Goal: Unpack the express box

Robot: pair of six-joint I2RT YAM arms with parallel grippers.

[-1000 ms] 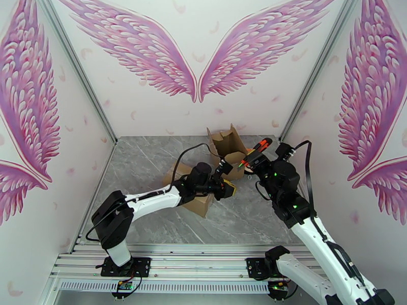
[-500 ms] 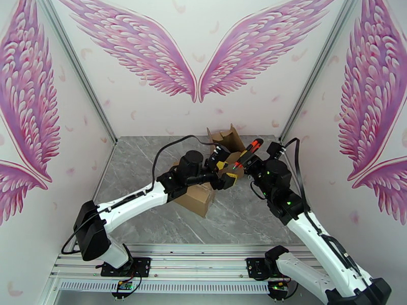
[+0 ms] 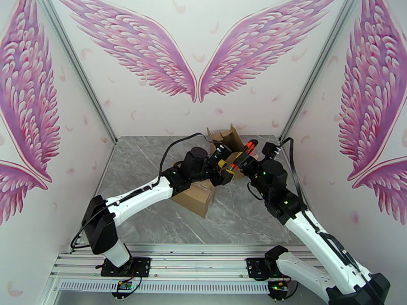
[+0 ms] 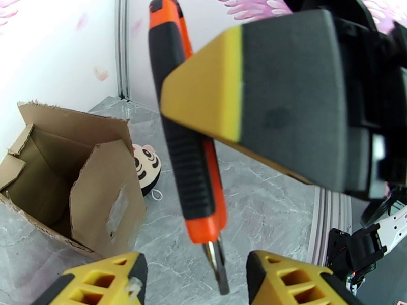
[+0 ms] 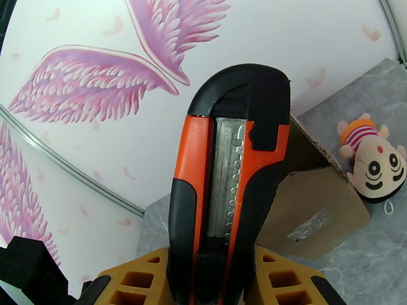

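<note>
My right gripper (image 3: 243, 159) is shut on an orange-and-black utility knife (image 3: 248, 148), and the right wrist view shows its handle (image 5: 229, 189) upright between my yellow fingers. My left gripper (image 3: 225, 169) is right next to it, open. In the left wrist view the bare blade tip (image 4: 219, 268) hangs between the left fingertips (image 4: 109, 278) without touching them. A torn, opened cardboard express box (image 3: 226, 139) stands at the back (image 4: 76, 189). Beside it lies a small plush doll (image 4: 146, 166), also in the right wrist view (image 5: 374, 161).
A second brown cardboard box (image 3: 196, 198) sits on the grey marble table (image 3: 142, 169) under my left forearm. Pink wing-patterned walls close in the back and both sides. Metal rails (image 3: 168, 263) run along the near edge.
My left gripper rose and swung toward the back until it met the knife. The right gripper carried the knife a little to the left. The boxes stayed put.
</note>
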